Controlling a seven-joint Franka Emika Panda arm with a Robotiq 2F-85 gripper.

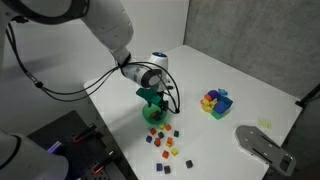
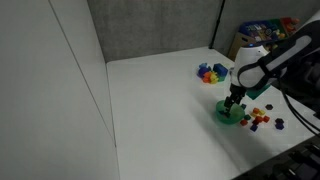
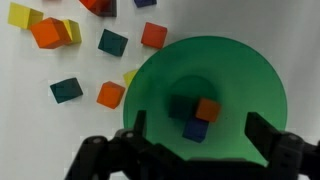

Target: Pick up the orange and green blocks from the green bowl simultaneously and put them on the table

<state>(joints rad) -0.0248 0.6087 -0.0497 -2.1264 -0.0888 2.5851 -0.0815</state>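
So we're hovering right above the bowl [image 3: 245, 75] on the table [image 3: 290, 30]. The trick for this step is to come straight down with the orange block [image 3: 207, 108] and the dark block [image 3: 196, 131] touching it both between the fingers, so one squeeze catches the pair without clipping the rim. The gripper [image 3: 198, 135] is spread wide, roughly half as wide as the bowl, with nothing in it and, as far as we can see, touching nothing; the loose blocks [image 3: 112, 42] off to the side aren't our problem.
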